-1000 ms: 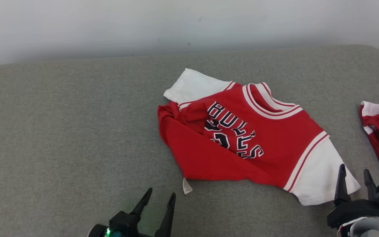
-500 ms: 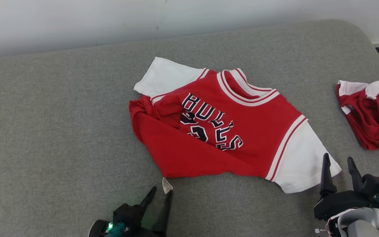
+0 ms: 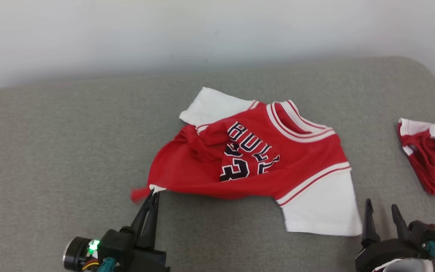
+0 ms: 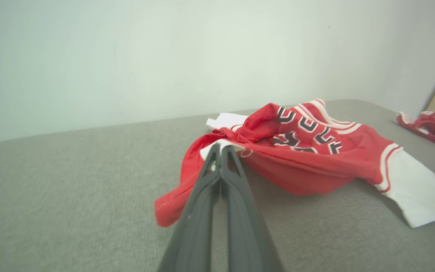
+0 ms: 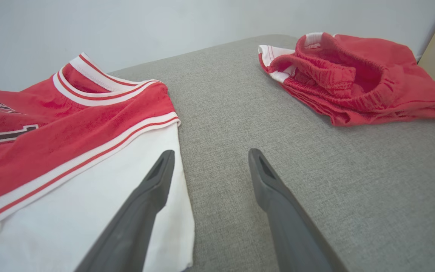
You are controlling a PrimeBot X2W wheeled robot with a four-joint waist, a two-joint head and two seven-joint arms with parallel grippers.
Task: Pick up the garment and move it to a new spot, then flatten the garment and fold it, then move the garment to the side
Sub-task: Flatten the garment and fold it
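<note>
The grey padded surface point(image 3: 51, 151) spans the head view from edge to edge. The garment point(image 3: 308, 155), a red jersey with white sleeves, striped trim and dark lettering, lies slightly right of the surface's centre, with the collar towards the far side. Its left half is bunched and drawn out to a point towards the near left. The near hem on that side stands clear of the surface, with shadow beneath it. The right white sleeve lies flat.

A second red garment point(image 3: 432, 158) lies crumpled at the right edge, well apart from the jersey.

The left gripper point(image 3: 152, 194) has its fingers pressed together, pinching the drawn-out hem corner of the garment. The right gripper point(image 3: 381, 204) has its fingers spread and holds nothing. It sits just beside the near right corner of the white sleeve.

The white scrap point(image 4: 225, 143) at the left fingertips appears to be a sewn-in label, but blur prevents confirmation.
</note>
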